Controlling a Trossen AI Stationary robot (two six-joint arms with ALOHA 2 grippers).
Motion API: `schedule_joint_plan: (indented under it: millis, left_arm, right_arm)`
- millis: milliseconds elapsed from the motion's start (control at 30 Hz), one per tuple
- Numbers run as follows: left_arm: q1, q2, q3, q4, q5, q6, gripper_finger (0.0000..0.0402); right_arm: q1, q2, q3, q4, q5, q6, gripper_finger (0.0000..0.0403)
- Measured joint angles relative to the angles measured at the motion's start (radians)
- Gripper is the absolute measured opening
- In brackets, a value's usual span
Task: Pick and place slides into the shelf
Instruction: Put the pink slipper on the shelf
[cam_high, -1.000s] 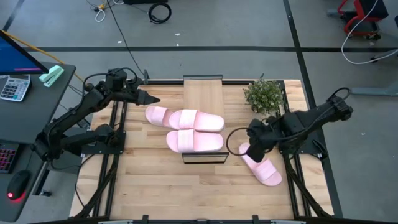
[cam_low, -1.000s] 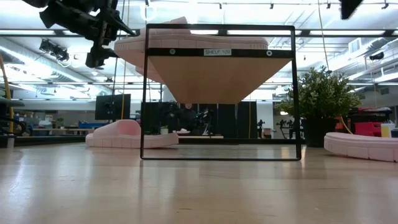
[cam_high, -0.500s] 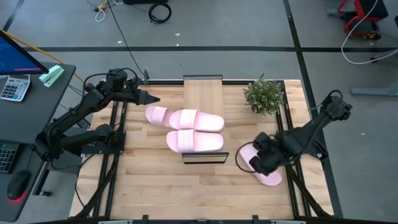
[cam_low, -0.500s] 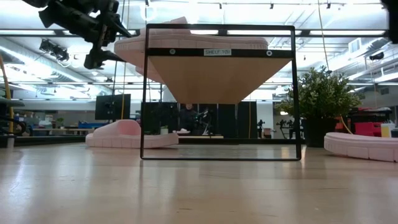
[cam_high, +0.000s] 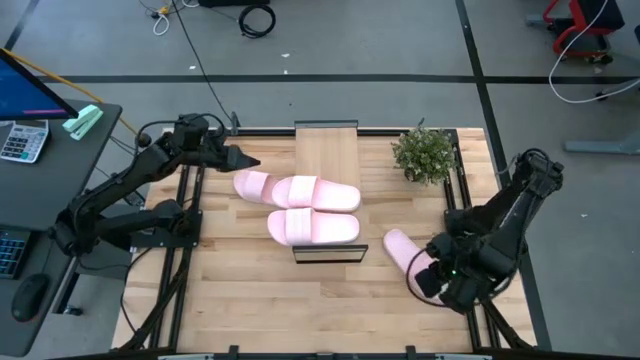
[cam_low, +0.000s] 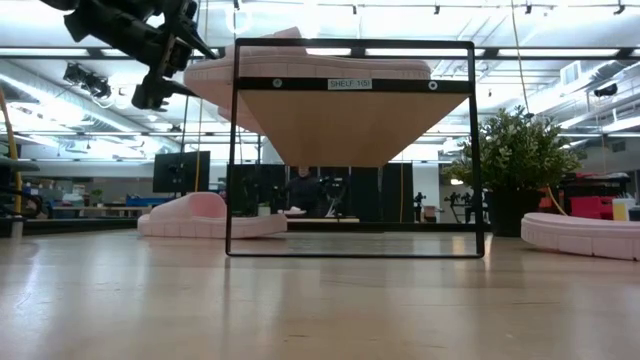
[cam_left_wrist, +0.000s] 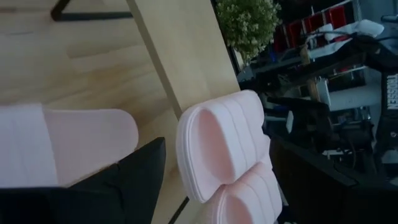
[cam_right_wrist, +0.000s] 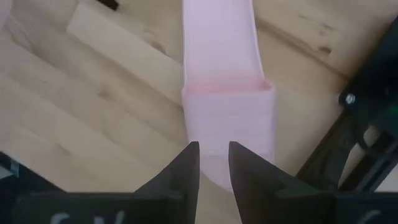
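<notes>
While right gripper (cam_high: 428, 281) overhangs it | slide (cam_high: 400, 248) half hidden

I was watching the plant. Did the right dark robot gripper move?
Yes. The right gripper swung away from the small green potted plant, toward the table's near edge, over the pale pink foam slide.

The slides (cam_high: 310, 193) look like matt pale pink foam, soft-edged, with shallow ribs moulded across the wide strap (cam_right_wrist: 227, 115) and a smooth footbed. The shelf (cam_high: 327, 160) has a pale, smooth wood panel with faint grain, carried on a thin black metal frame (cam_low: 233, 150) with a dull finish. The bench (cam_high: 250, 290) is plank-patterned wood, knotted and streaked, with a slight sheen in the low view. The right tool (cam_right_wrist: 213, 163) has dark matt fingers (cam_right_wrist: 184, 171), plastic by the look. The potted plant (cam_high: 424, 153) has fine green leaves.
</notes>
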Motion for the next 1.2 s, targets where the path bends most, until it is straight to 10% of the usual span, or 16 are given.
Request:
schedule_joint_plan:
  millis: [533, 1200]
  left_arm:
    - [-0.128, 0.0, 0.0, -0.002, -0.167, -0.004, 0.0293]
    - [0.11, 0.191, -0.002, -0.294, -0.172, 0.355, 0.0293]
  right_arm:
    - [0.144, 0.009, 0.0, 0.025, 0.0, 0.216, 0.0092]
    - [-0.087, 0.016, 0.0, 0.062, 0.018, 0.094, 0.0092]
